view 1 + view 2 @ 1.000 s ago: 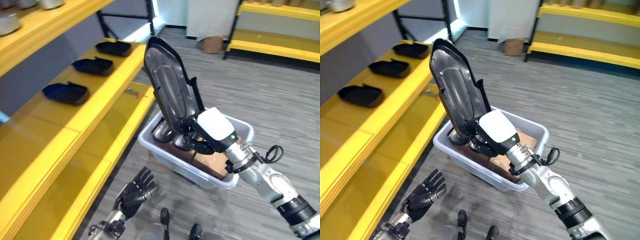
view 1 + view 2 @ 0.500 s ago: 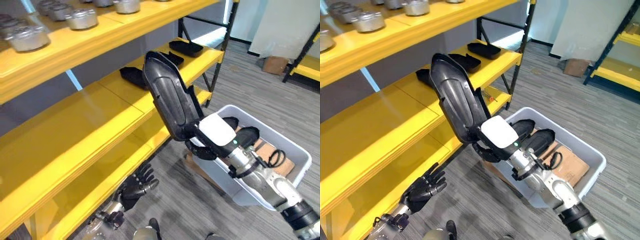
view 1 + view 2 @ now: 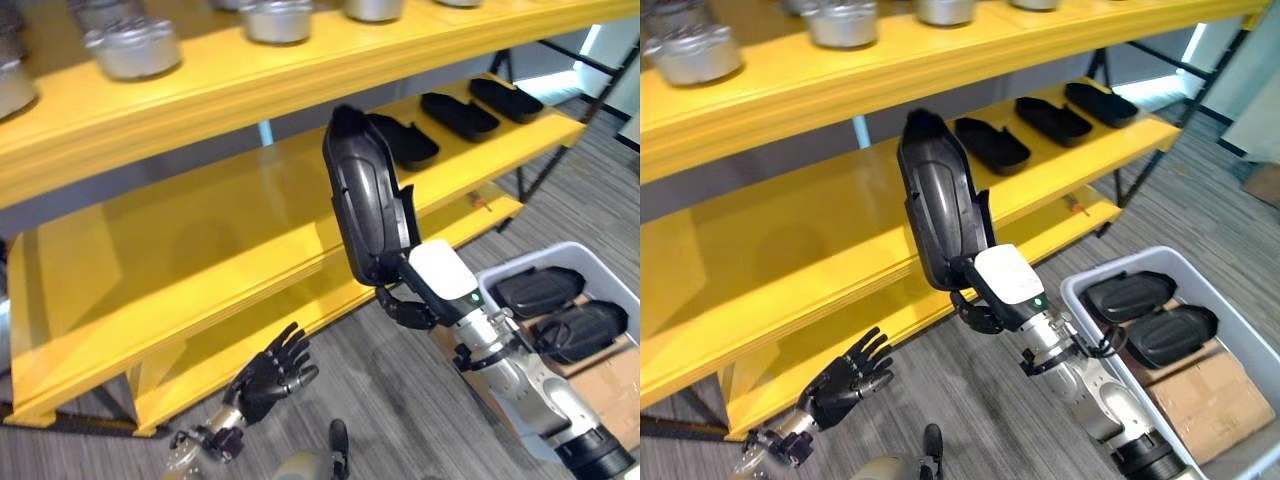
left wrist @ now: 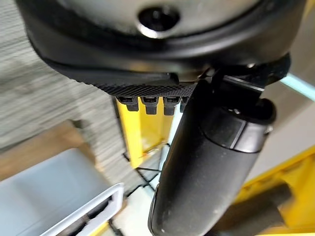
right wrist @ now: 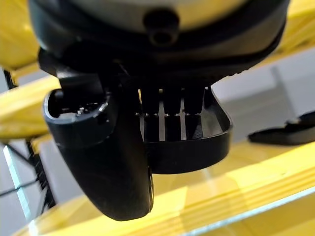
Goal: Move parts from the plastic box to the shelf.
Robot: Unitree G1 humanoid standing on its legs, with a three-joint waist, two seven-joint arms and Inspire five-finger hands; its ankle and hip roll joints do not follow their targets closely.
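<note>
My right hand (image 3: pixel 418 300) is shut on the lower end of a long black moulded part (image 3: pixel 368 198), which stands nearly upright in front of the yellow shelf's middle level (image 3: pixel 210 215). In the right wrist view the fingers (image 5: pixel 167 110) and thumb pinch that part's rim (image 5: pixel 209 142). The white plastic box (image 3: pixel 600 275) sits on the floor at the right, and two more black parts (image 3: pixel 540 290) lie in it. Three black parts (image 3: pixel 455 112) rest on the middle level further right. My left hand (image 3: pixel 270 375) hangs low with its fingers spread and empty.
Silver metal pots (image 3: pixel 130 45) stand along the shelf's top level (image 3: pixel 300 70). A lower yellow level (image 3: pixel 300 300) juts out near the floor. A brown cardboard piece (image 3: pixel 1210 395) lies in the box. Grey striped floor (image 3: pixel 390 400) lies between the shelf and the box.
The camera has swung left towards the shelf. My right hand has carried the black part from above the box to in front of the middle level. The left hand stays low.
</note>
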